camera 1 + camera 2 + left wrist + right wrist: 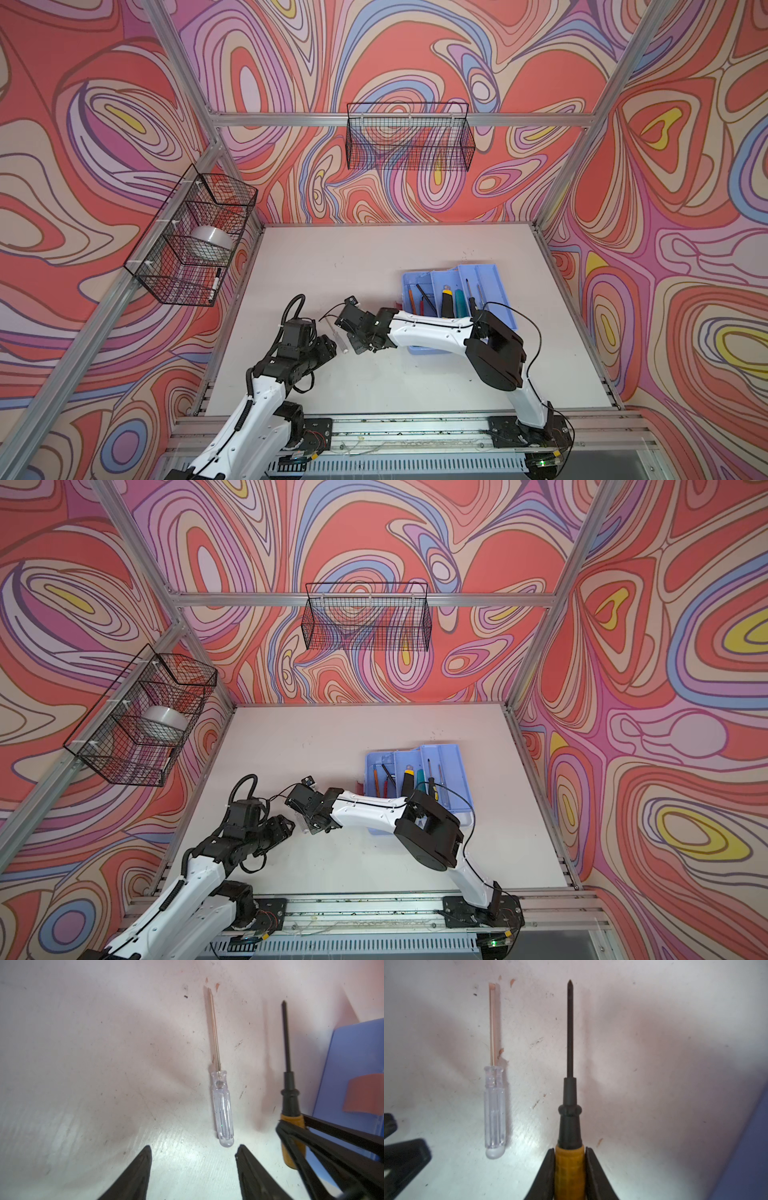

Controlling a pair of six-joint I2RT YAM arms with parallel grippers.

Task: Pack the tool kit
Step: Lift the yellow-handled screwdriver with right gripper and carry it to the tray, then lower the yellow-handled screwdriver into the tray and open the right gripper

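The tool kit's light blue tray (pixel 494 274) (pixel 451 754) lies right of the table's middle with several small tools in it. My right gripper (pixel 569 1151) reaches left across the table and is shut on the yellow handle of a black-shafted screwdriver (pixel 569 1109) (pixel 289 1101), which sits low over the table. Beside it, and parallel to it, a clear-handled screwdriver (pixel 494 1105) (pixel 222 1109) (pixel 337 336) lies flat on the table. My left gripper (pixel 194 1148) (pixel 331 347) stands open just behind that clear handle's butt end, with nothing between its fingers.
A black wire basket (pixel 191 237) on the left wall holds a white bowl and a marker. Another wire basket (pixel 409 137) hangs on the back rail. Aluminium frame posts border the table (pixel 332 257). The tray's corner (pixel 357 1053) is close to the right gripper.
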